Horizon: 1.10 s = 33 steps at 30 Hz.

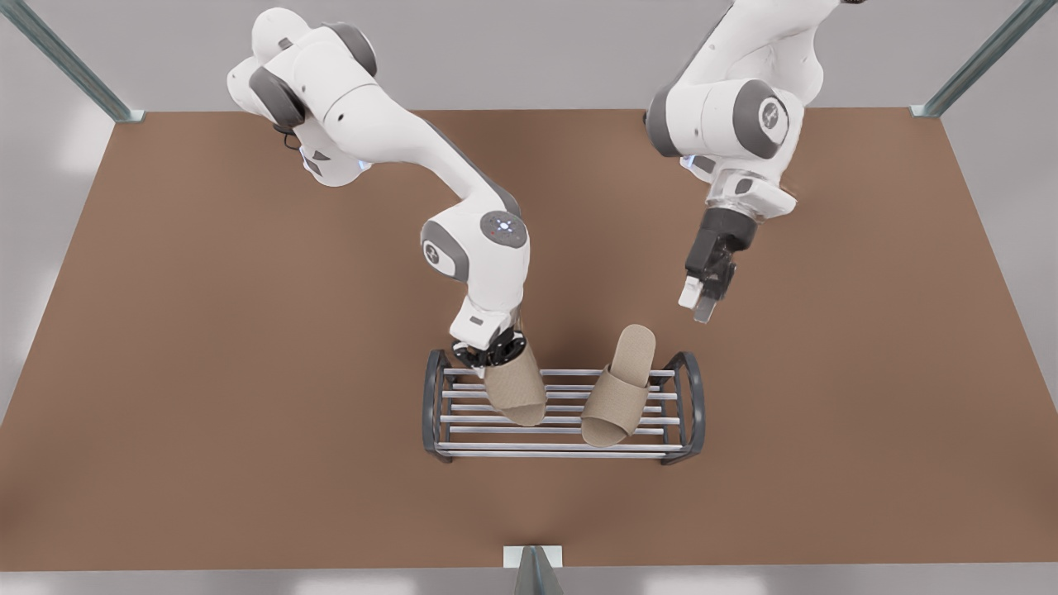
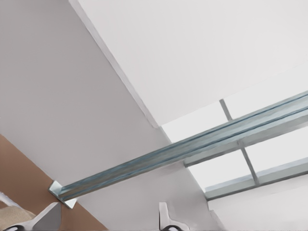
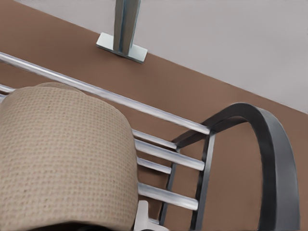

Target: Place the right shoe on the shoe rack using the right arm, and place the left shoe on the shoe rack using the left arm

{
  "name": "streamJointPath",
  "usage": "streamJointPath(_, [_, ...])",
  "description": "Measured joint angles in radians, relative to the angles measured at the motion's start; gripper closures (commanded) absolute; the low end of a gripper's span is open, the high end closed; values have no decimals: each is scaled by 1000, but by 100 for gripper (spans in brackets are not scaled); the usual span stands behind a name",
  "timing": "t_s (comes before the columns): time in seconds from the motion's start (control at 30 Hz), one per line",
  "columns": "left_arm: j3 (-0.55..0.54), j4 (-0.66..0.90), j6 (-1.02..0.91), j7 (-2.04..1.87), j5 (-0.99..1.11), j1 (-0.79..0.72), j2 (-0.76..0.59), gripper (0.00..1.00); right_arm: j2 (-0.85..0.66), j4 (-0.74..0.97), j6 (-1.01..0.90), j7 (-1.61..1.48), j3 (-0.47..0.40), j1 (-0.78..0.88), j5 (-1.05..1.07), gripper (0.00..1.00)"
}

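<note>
1. a flat, matte brown table (image 1: 207,372) fills the floor of a pale grey room, with metal posts (image 1: 979,58) standing at its edges
2. the shoe rack (image 1: 686,405) stands low near the table's near edge in the front view: dark grey arched end frames joined by smooth silver bars
3. the left shoe (image 1: 618,388), a beige woven open-toe slipper with a wide strap, lies across the bars on the front view's right, its rounded heel overhanging the far side
4. the right shoe (image 1: 517,388), of the same coarse weave, is over the bars just beside it, on the front view's left; the two do not touch
5. the right gripper (image 1: 492,351) is down at this slipper's far end, closed on it; the right wrist view shows the weave (image 3: 62,159) close up, with one white fingertip (image 3: 143,216) against its edge
6. the left gripper (image 1: 698,302) hangs tilted above bare table beyond the rack's end, its white-tipped fingers (image 2: 166,219) spread apart with nothing between them
</note>
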Motion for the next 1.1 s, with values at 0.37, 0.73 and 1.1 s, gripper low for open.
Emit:
streamJointPath(0.37, [68, 190, -1446, -533, 2051, 484, 162, 0, 69, 45, 53, 170, -18, 16, -59, 0])
streamJointPath(0.73, [41, 209, -1670, -1027, 2063, 365, 110, 0, -35, 4, 40, 235, -14, 13, -22, 0])
streamJointPath(1.1, [38, 254, -1654, -1411, 2022, 388, 159, 0, -394, 63, -629, -118, -76, -446, 249, 0])
